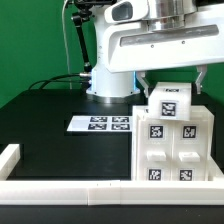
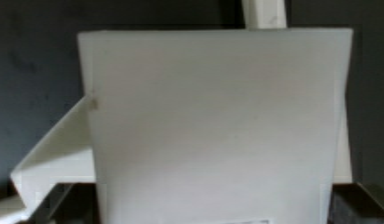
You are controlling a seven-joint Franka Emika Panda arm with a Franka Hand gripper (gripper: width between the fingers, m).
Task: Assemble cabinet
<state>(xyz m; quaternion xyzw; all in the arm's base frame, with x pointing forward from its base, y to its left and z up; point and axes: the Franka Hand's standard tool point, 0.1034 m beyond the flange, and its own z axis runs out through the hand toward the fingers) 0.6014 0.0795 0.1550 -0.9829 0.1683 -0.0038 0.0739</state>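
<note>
The cabinet (image 1: 172, 150) is a large white box with black-and-white tags and stands at the exterior view's right, near the front border wall. A white tagged panel (image 1: 168, 100) sits at its top. My gripper (image 1: 171, 88) is straight above the cabinet, with a finger on each side of this panel, closed against it. In the wrist view the plain white panel (image 2: 207, 120) fills most of the picture between my dark fingertips (image 2: 64, 203). My gripper (image 2: 210, 208) holds it at its two side edges. A slanted white part (image 2: 56, 150) of the cabinet shows beside it.
The marker board (image 1: 100, 124) lies flat on the black table to the exterior view's left of the cabinet. A low white border wall (image 1: 60, 188) runs along the front and up the left corner. The robot's white base (image 1: 110, 60) stands behind.
</note>
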